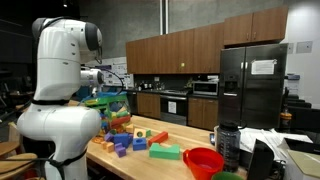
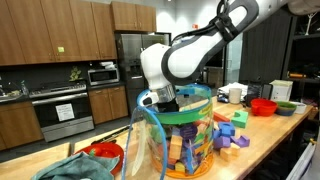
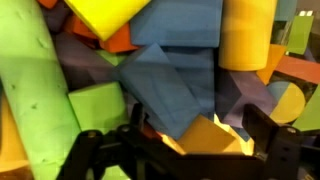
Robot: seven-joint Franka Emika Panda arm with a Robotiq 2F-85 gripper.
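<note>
Blue block: foam, judged light, soft, not fragile.
Lies tilted inside tub; jaws stand open; pinch across its flat faces.

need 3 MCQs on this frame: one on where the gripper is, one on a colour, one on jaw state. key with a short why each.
1. Where is the gripper?
A. at the red bowl
B. at the clear tub full of blocks
C. at the fridge

2. What colour lies mid-frame in the wrist view?
A. blue
B. white
C. black

3. How do the jaws stand?
A. shut on a block
B. shut, empty
C. open, holding nothing

Key:
1 B, an exterior view shows it at the tub's mouth.
2 A, the blue block fills the middle.
3 C, the fingers stand wide apart and grip nothing.
</note>
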